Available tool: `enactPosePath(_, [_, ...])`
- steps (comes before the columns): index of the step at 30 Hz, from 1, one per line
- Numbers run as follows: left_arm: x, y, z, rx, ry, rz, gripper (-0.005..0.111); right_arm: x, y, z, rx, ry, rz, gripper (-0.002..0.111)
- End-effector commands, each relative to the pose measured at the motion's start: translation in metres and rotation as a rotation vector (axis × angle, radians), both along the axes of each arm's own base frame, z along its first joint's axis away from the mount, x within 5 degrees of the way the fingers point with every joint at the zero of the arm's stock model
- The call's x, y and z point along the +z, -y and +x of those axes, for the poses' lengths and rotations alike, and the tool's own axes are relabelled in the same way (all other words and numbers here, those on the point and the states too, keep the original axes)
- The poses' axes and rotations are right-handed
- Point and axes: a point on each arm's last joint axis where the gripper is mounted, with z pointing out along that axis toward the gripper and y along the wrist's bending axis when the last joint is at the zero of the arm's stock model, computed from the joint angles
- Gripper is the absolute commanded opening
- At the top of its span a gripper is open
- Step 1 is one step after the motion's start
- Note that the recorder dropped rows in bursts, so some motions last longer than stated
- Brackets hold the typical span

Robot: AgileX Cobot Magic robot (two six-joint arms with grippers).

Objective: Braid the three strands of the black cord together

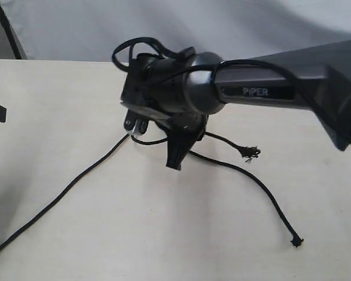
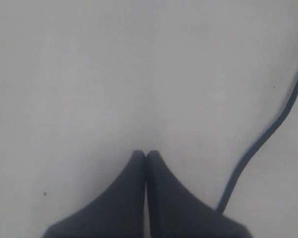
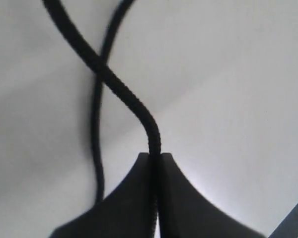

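The black cord (image 1: 250,153) lies on the pale table (image 1: 164,246), its three strands (image 1: 295,240) fanning out from beneath the right arm (image 1: 263,91). The right claw (image 3: 154,157) is clenched on one strand (image 3: 121,89), which crosses another just ahead. The left claw (image 2: 146,154) is clenched empty over the table, a strand beside it.

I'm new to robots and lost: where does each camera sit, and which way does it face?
Exterior: apparently above the table, looking down on the three strands; the right arm reaches in, right tool lowered.
Left wrist: on the left arm, facing the table past the shut left tool; one strand nearby.
Right wrist: on the right arm, looking along the right tool, shut on a strand.
Shared: exterior and right wrist both show the right tool and strands.
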Motion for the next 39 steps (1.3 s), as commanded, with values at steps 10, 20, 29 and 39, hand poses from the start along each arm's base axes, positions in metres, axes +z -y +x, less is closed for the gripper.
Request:
enactPosePath(10, [0.002,0.001,0.002,-0.004,0.015,0.002,0.000,0.006,0.074,0.061,-0.218,-0.041,0.229,0.000])
enactPosePath(20, [-0.003,0.001,0.000,0.003,0.016,0.003,0.000,0.045,0.080,0.066,-0.142,0.024,0.362,0.000])
enactPosePath(29, [-0.005,0.001,-0.001,0.006,0.021,0.006,0.000,0.077,0.132,0.107,-0.330,0.183,0.491,0.000])
enactPosePath(39, [-0.005,0.001,-0.001,0.006,0.021,0.006,0.000,0.047,0.189,0.132,-0.587,0.167,0.581,0.000])
